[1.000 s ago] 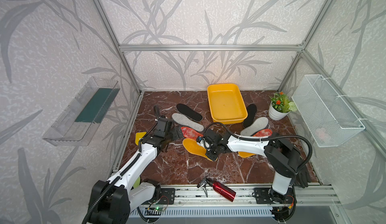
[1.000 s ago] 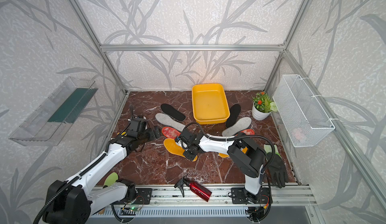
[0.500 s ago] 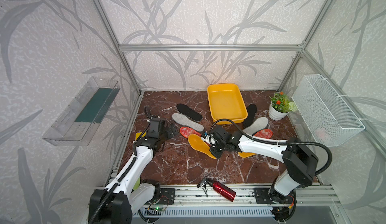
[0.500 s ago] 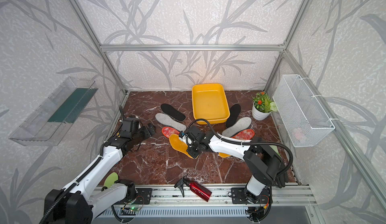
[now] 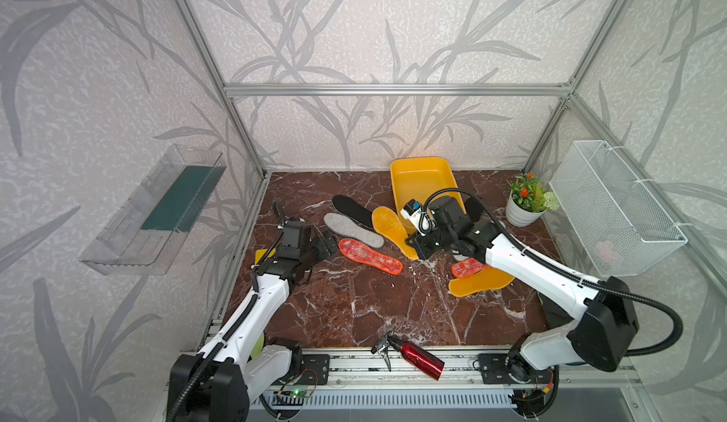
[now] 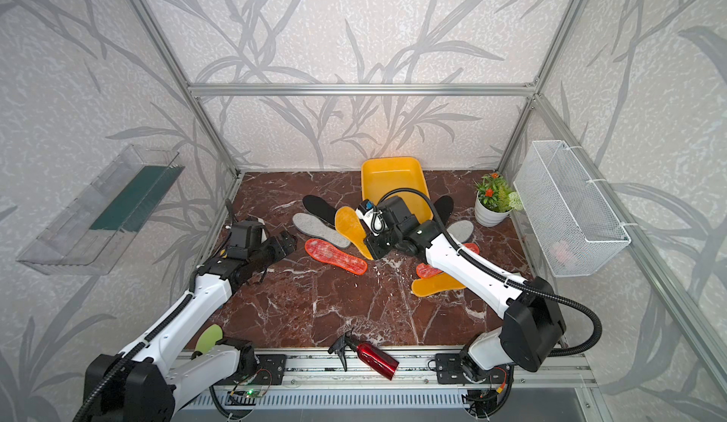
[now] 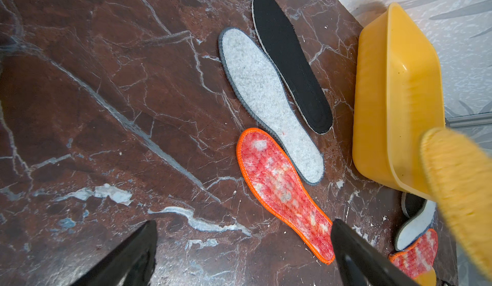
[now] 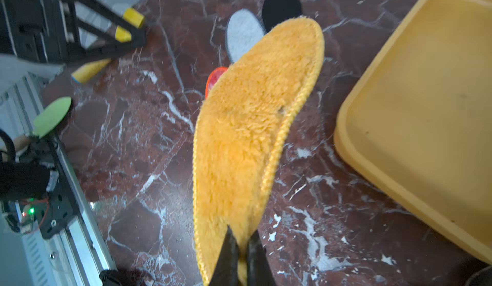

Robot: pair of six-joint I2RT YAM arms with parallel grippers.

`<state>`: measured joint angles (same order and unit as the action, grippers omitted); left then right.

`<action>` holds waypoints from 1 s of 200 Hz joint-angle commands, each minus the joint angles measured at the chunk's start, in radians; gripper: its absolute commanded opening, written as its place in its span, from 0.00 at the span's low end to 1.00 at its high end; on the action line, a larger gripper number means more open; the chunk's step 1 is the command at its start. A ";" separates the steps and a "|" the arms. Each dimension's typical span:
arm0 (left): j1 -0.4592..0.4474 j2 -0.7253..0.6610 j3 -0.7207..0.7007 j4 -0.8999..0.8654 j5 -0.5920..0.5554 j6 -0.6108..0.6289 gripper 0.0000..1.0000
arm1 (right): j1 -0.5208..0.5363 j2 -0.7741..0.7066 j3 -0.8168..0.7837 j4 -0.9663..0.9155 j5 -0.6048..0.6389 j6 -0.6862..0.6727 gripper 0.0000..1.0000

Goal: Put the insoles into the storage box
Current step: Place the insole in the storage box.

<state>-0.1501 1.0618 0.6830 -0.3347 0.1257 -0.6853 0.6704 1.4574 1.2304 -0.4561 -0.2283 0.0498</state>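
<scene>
Pinched narrow at the heel by the right end effector [image 8: 241, 247]: one yellow-orange insole [image 8: 253, 127], fuzzy side up, slanting just beside the near left corner of the storage box [image 5: 421, 180]. Outside the box and not across its rim. Heel end lifted off the desk [image 5: 354, 302]; toe end possibly clear of it too, hard to judge from above.

Spread wide and gripping nothing: the left end effector [image 7: 243, 223], low over the desk near the left wall, one tip by the heel of a red-orange mottled insole [image 7: 282, 188].

Flat on the desk to the left of the box: that red-orange mottled insole, a light grey felt insole [image 7: 269, 103] just beside it, a black insole [image 7: 290, 60] alongside the grey.

To the right, partly under the right arm: a second yellow-orange insole [image 5: 478, 284] touching a second red-orange insole [image 5: 466, 268], then a second grey insole [image 6: 460, 229] and a second black insole [image 6: 444, 207] close to the box's right wall.
</scene>
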 commanded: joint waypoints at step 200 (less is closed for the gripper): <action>0.012 0.148 0.100 0.125 0.179 -0.052 0.99 | -0.236 0.765 0.873 -0.370 0.208 0.381 0.00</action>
<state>-0.1417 1.2045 0.7532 -0.2531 0.2752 -0.7277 0.4564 2.1799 2.0438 -0.7753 -0.0048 0.4007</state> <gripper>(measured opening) 0.994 0.071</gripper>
